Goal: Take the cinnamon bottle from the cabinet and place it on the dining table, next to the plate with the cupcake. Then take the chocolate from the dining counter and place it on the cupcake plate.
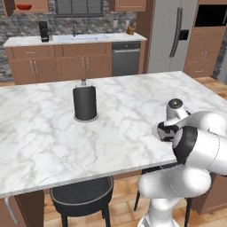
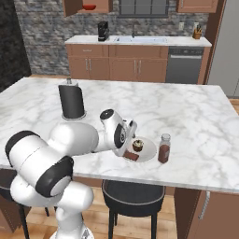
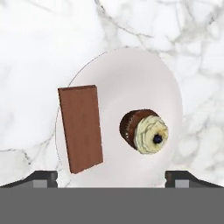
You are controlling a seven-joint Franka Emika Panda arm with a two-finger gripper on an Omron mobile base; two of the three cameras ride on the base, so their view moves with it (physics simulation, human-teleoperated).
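The gripper (image 3: pixel 112 177) hangs right over the plate (image 3: pixel 140 70), jaws spread wide and holding nothing, its two dark fingertips (image 3: pixel 43 178) standing apart at either side of the hand view. The chocolate (image 3: pixel 81 128) lies flat on the plate, one long edge running out toward the rim, just beside the cupcake (image 3: pixel 144 131) and apart from it. From the right base view the cinnamon bottle (image 2: pixel 164 148) stands upright just beside the plate, so both placements look done, as far as I can judge. The step in hand looks like the release and retreat, and the way to do it well is to lift straight up, jaws kept wide, so neither finger clips the bar or nudges it off that rim. No sideways sweep either: the cupcake and the bottle sit close by. The white marble dining table (image 2: pixel 196 112) is broad and level, with a dark cylindrical canister (image 1: pixel 85 103) standing well apart from the plate. A dark stool (image 2: pixel 133 196) tucks under the near edge. Behind, wood cabinets, a sink counter (image 1: pixel 75 39), a dishwasher (image 1: pixel 126 58) and a steel fridge (image 1: pixel 170 35) line the far wall.
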